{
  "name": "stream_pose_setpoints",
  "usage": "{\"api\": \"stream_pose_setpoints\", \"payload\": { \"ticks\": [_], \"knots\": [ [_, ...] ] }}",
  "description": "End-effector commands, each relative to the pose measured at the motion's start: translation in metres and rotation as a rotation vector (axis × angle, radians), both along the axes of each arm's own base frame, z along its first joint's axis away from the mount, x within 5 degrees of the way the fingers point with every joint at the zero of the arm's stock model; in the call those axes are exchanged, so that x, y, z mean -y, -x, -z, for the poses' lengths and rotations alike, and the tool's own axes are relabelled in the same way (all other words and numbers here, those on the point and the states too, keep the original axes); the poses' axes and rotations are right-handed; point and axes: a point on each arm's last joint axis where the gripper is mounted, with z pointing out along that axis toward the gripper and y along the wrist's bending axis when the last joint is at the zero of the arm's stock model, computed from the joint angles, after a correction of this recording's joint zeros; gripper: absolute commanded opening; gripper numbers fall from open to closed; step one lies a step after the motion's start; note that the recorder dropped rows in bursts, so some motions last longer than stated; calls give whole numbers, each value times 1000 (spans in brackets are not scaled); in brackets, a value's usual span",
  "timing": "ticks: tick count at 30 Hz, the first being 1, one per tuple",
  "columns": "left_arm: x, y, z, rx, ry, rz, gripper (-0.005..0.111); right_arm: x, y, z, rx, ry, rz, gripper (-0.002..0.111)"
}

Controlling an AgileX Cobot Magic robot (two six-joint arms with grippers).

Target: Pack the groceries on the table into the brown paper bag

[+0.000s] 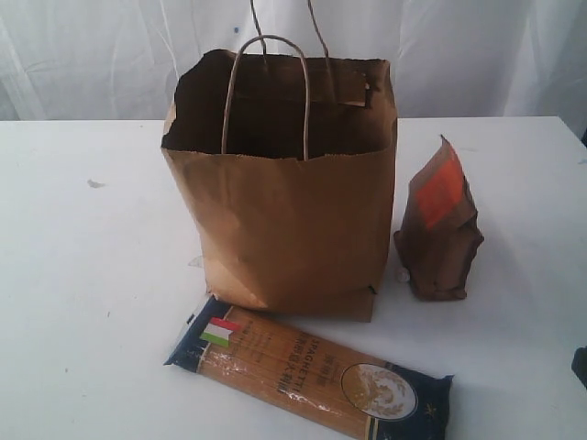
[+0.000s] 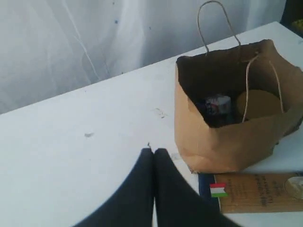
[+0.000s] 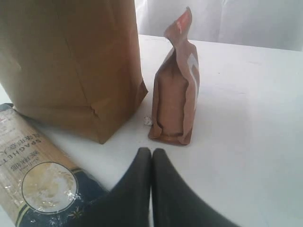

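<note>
Gripping nothing — left gripper (image 2: 153, 150) and right gripper (image 3: 151, 150) both pinched fully closed.

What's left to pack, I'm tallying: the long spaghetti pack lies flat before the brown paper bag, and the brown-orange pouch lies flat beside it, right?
Not quite: the brown-orange pouch stands upright beside the brown paper bag, as the exterior view shows. The long spaghetti pack does lie flat before it.

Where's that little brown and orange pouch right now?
In the exterior view the brown-orange pouch stands upright on the table, just right of the brown paper bag, with the spaghetti pack lying nearer the camera.
</note>
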Motion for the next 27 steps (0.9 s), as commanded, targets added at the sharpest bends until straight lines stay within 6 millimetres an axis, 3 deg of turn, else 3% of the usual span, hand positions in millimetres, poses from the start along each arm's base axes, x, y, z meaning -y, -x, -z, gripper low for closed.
{"api": "stream_pose_setpoints", "payload": {
  "ticks": [1, 2, 6, 9, 11, 22, 27],
  "knots": [
    [-29, 48, 43, 4, 109, -47, 0, 0, 0, 0, 11, -6, 6, 0],
    [-38, 64, 64, 11, 153, -56, 0, 0, 0, 0, 11, -6, 6, 0],
    [-53, 90, 119, 81, 276, -68, 0, 0, 0, 0, 11, -6, 6, 0],
    [-53, 93, 153, 38, 404, -100, 0, 0, 0, 0, 11, -6, 6, 0],
    [-51, 89, 163, -16, 388, -112, 0, 0, 0, 0, 11, -6, 6, 0],
    [-57, 81, 149, 179, 419, -173, 0, 0, 0, 0, 11, -6, 6, 0],
    [-33, 60, 156, 427, 364, -7, 0, 0, 0, 0, 11, -6, 6, 0]
  ]
}}
